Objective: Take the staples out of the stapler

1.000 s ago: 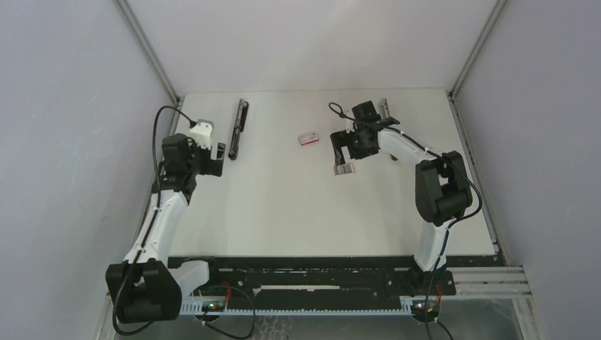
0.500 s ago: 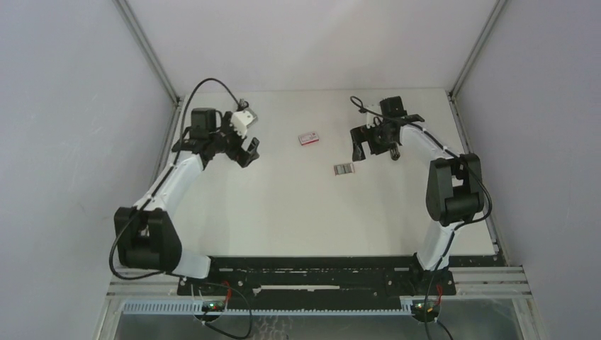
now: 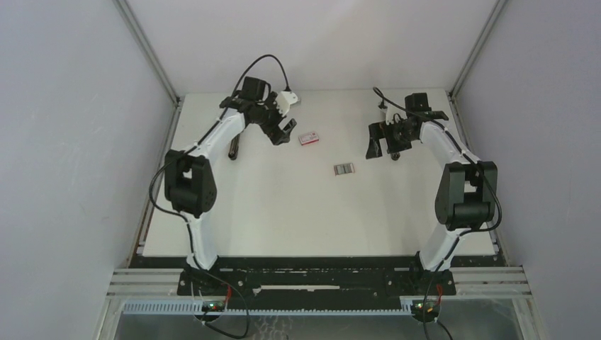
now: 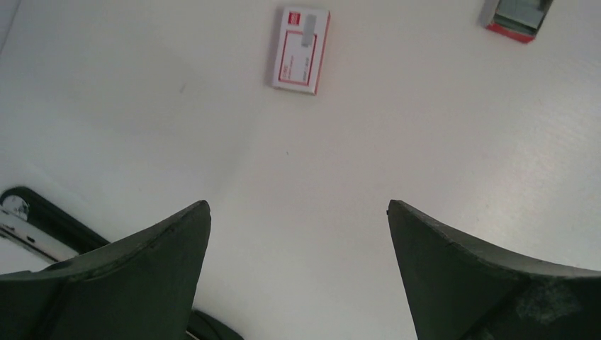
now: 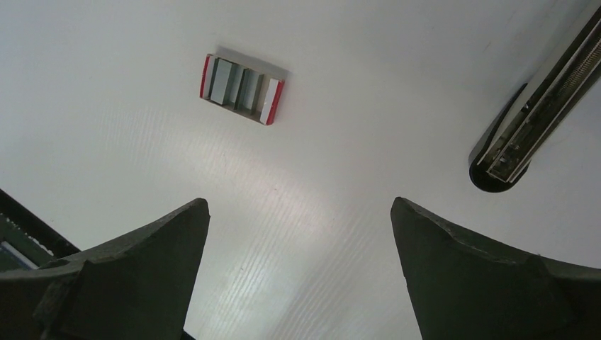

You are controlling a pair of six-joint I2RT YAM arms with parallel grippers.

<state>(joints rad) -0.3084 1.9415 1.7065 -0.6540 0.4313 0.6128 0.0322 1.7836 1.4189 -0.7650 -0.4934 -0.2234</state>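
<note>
Mid-table: staples [image 5: 227,80] released

We see them in a red tray [image 5: 206,76], 8 o'clock of the right gripper [image 5: 299,212], now backed off; left gripper [image 4: 298,212] swung toward the box [image 4: 300,49]. Both jaws wide, empty. Unloading looks done.

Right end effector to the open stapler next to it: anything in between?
Nothing visible. In the right wrist view only bare table lies between the open right end effector and the stapler, off to its upper right. The staples in their tray sit on the other side, upper left, clear of that path.
</note>
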